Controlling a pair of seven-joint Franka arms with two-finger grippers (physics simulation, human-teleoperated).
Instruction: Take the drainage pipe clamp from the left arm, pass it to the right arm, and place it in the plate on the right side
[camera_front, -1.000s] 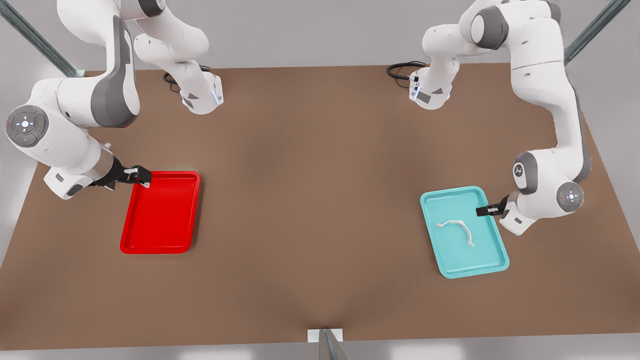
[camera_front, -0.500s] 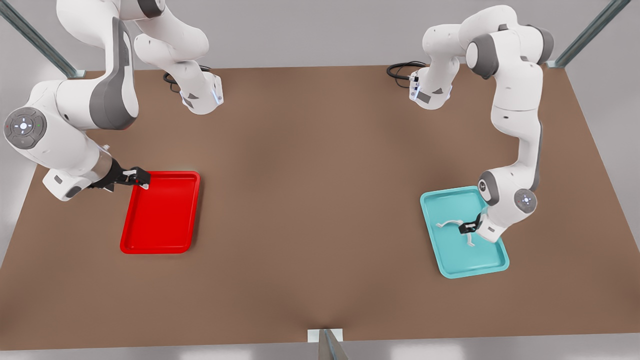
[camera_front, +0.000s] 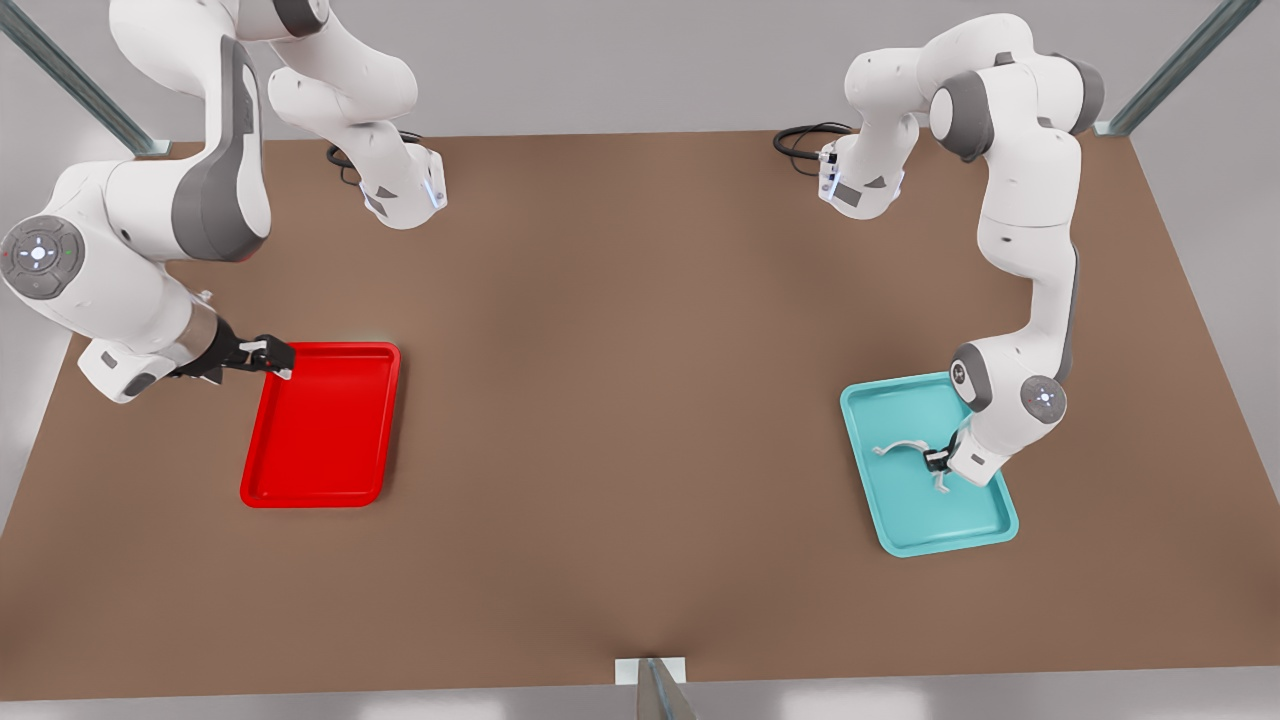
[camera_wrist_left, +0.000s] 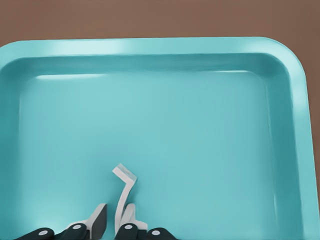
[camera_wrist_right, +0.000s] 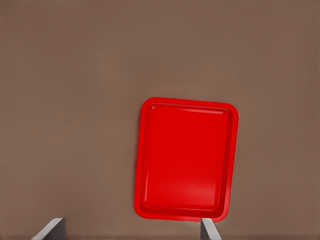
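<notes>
The drainage pipe clamp (camera_front: 905, 446), a thin white half-ring, lies in a teal tray (camera_front: 900, 525) at the front view's right. My left gripper (camera_front: 936, 462) is down on it there. In the left wrist view the clamp's strap (camera_wrist_left: 124, 178) stands between the two fingers of the left gripper (camera_wrist_left: 115, 211), which are open a little, one touching it and the other just off it. My right gripper (camera_front: 283, 360) hovers open at the far corner of the red plate (camera_front: 320, 430) at the front view's left. The plate (camera_wrist_right: 185, 160) has nothing in it.
The teal tray's raised rim (camera_wrist_left: 292, 125) surrounds the left gripper. Brown tabletop (camera_front: 620, 380) stretches wide between the two trays. Both arm bases and black cables (camera_front: 805, 140) sit at the table's far edge.
The left arm swung in from the teal tray's edge and dropped its gripper onto the clamp. The right gripper drew back slightly toward the front view's left.
</notes>
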